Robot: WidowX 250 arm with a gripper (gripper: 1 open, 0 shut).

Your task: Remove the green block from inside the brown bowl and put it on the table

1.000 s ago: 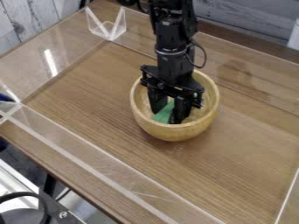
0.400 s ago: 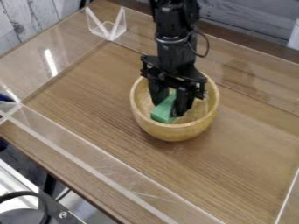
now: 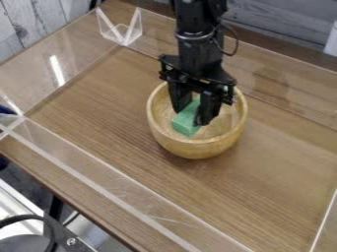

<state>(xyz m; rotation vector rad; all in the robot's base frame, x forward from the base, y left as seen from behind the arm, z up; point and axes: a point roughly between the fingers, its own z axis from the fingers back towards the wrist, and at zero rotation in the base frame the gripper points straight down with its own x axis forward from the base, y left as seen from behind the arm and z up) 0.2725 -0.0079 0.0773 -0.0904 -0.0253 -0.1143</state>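
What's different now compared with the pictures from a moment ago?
The black gripper, closed on the small bright green block, has risen a little, lifting the block higher inside the round tan wooden bowl; its lower end still sits below the rim. The grip is unchanged. The bowl and the brown wood-grain table stayed where they were.

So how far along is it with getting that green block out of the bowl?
Done: the claw has gripped the green block. In hand: it holds it tilted, low inside the brown bowl. Left: clearing the rim and setting it on the table.
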